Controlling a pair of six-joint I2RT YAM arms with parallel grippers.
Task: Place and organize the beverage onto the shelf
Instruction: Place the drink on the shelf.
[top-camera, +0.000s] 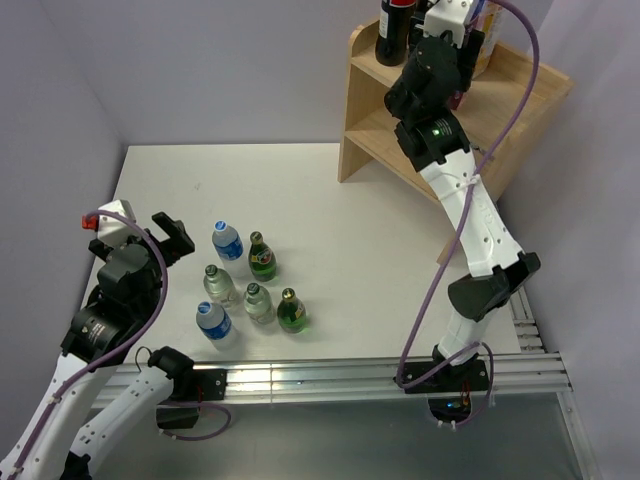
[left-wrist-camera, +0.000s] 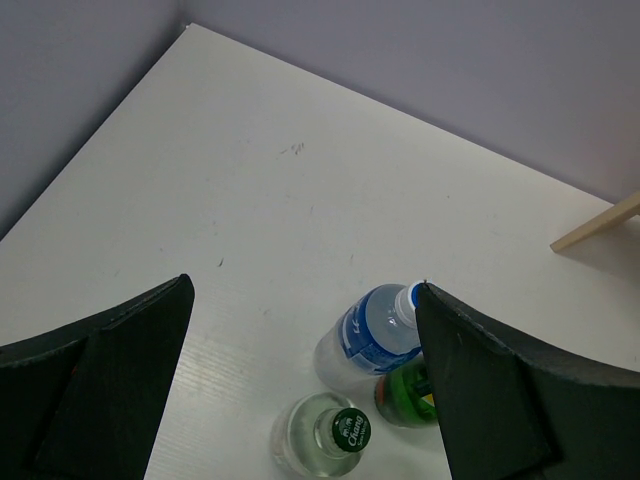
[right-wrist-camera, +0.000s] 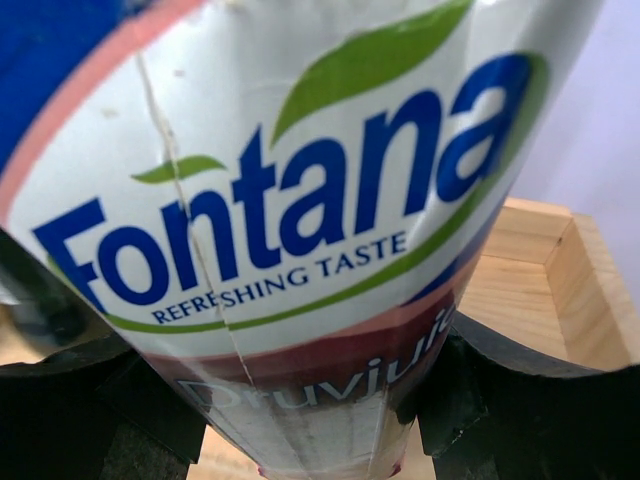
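My right gripper (top-camera: 452, 30) is up over the light wooden shelf (top-camera: 525, 95), and in the right wrist view the right gripper (right-wrist-camera: 310, 410) is shut on a white and blue "Fontana" juice carton (right-wrist-camera: 290, 220) that fills the frame, one black finger (right-wrist-camera: 510, 400) on each side. A dark cola bottle (top-camera: 395, 30) stands on the shelf's top left. My left gripper (top-camera: 175, 235) hangs open just left of several bottles on the table. Between the fingers of the left gripper (left-wrist-camera: 305, 390) I see a blue-labelled water bottle (left-wrist-camera: 375, 335), a clear green-capped bottle (left-wrist-camera: 335, 432) and a green bottle (left-wrist-camera: 405, 395).
The table group holds water bottles (top-camera: 228, 241), clear green-capped bottles (top-camera: 217, 284) and green glass bottles (top-camera: 291, 311), standing close together. The shelf sits at the table's far right corner against the walls. An aluminium rail (top-camera: 350, 378) runs along the near edge.
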